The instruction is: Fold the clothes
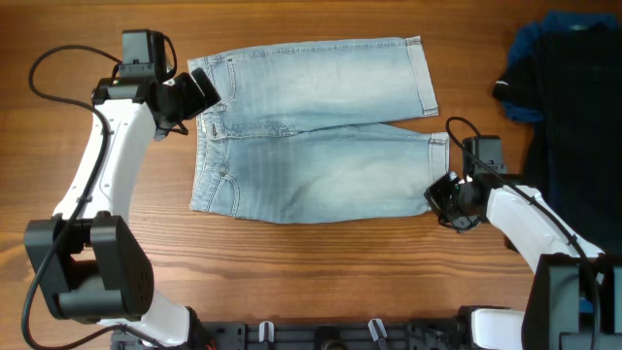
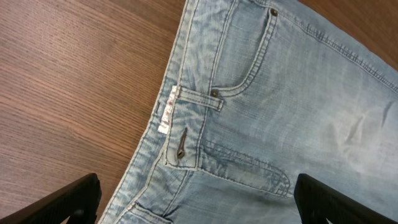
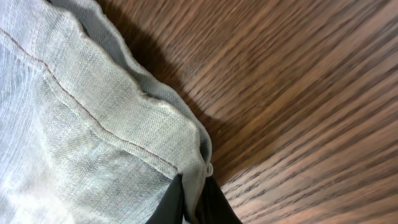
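Note:
The clothes (image 1: 311,131), light blue faded denim shorts, lie flat on the wooden table with the waistband to the left and both legs pointing right. My left gripper (image 1: 199,92) hovers open over the waistband at the upper left; its wrist view shows the shorts (image 2: 280,106) with belt loop and pocket between the two black fingertips (image 2: 68,202). My right gripper (image 1: 444,199) is shut on the hem corner of the lower leg. In the right wrist view the denim hem (image 3: 124,124) is pinched between the black fingers (image 3: 168,205).
A black garment (image 1: 573,107) lies over a darker blue one (image 1: 530,44) at the far right of the table. Bare wood (image 1: 311,282) stretches in front of the shorts and to their left.

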